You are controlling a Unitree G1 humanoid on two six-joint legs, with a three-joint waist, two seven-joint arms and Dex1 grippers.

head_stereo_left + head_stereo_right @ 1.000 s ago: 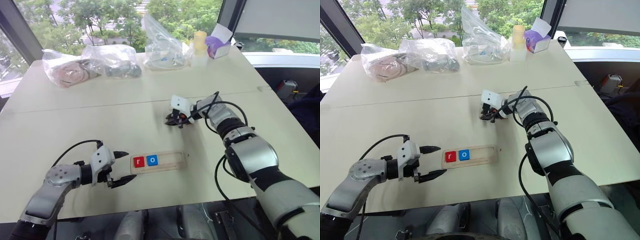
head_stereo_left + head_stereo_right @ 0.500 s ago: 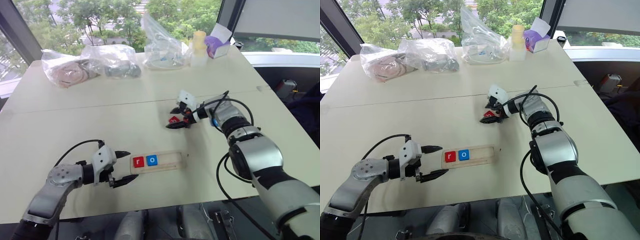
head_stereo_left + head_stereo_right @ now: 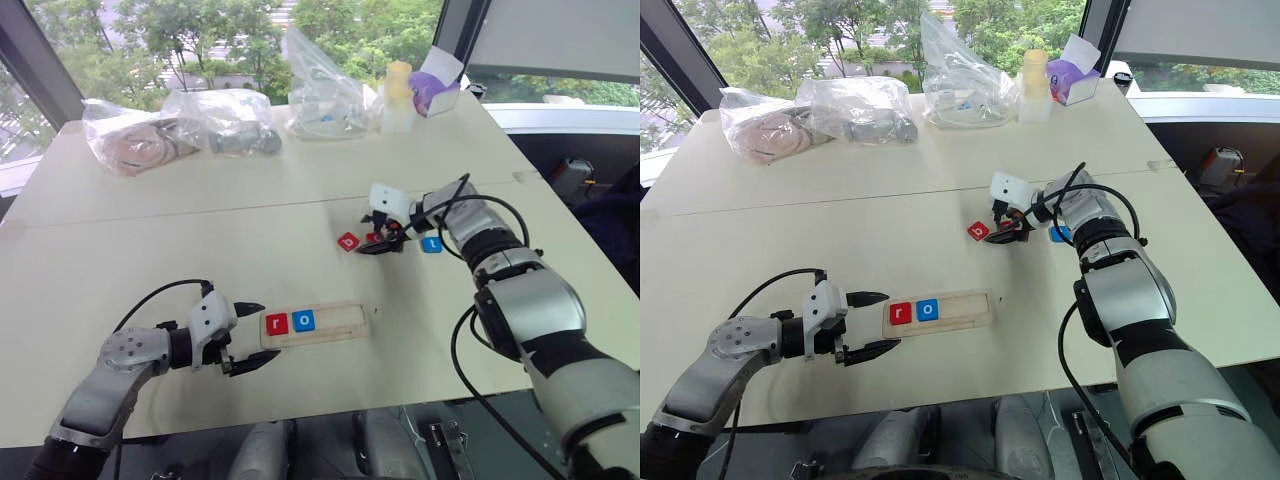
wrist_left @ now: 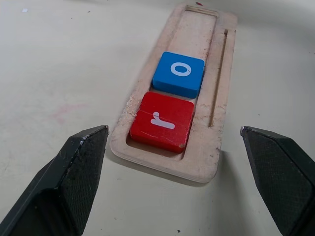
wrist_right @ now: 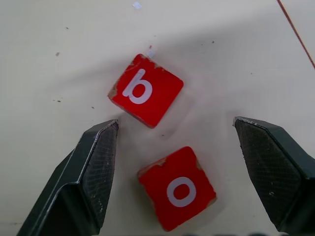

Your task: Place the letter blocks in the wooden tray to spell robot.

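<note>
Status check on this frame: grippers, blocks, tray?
Left gripper open at the wooden tray end. Right gripper open over red b and red o. Tray holds r, o. Nothing blocking.

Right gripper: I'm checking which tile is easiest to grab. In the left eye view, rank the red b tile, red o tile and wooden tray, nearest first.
From the right gripper:
1. red o tile, between its open fingers.
2. red b tile, just to its left.
3. wooden tray, farther, toward the robot.

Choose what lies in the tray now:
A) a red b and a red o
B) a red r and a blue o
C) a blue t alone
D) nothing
B: in the left wrist view the tray holds a red r and next to it a blue o; its other places are bare.
</note>
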